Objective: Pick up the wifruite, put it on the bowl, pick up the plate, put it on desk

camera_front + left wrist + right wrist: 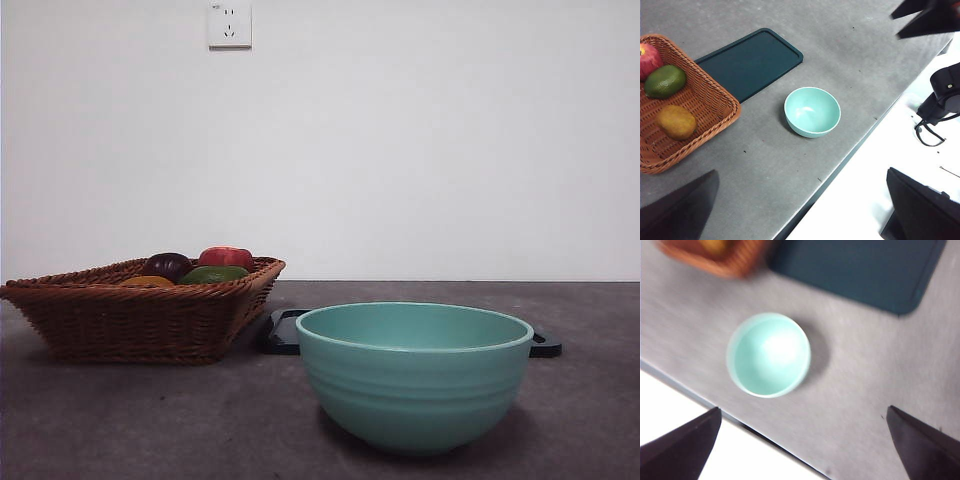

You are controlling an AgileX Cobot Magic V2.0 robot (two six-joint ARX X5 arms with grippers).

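From my remote station I see a wicker basket (140, 315) toward the counter's (120, 420) left side in the front view. It holds four fruits: a dark purple fruit (167, 265), a red fruit (227, 257), a green fruit (213, 274), and the wifruite (148, 282), which shows only as an orange-brown sliver above the basket rim. The left wrist view gives it clearly: the wifruite (676, 121) lies in the basket (710, 107) near the front rim, apart from the green fruit (665, 81).

Just beside the basket, a flat dark teal tray (283, 331) lies on the counter. The basket's corner looks to overlap the tray's (752, 62) edge in the left wrist view, but I cannot tell whether they touch.

The bowl (414, 375) stands upright and empty in front of the tray, near the counter's front edge, clear of tray and basket alike (812, 111). The right wrist view is blurred, yet it shows the bowl (768, 355) the same way.

The left claw (800, 210) hangs high above the counter, jaws spread wide, gripping nothing. The right claw (800, 450) hangs above the bowl and the front edge, jaws likewise wide apart and empty.
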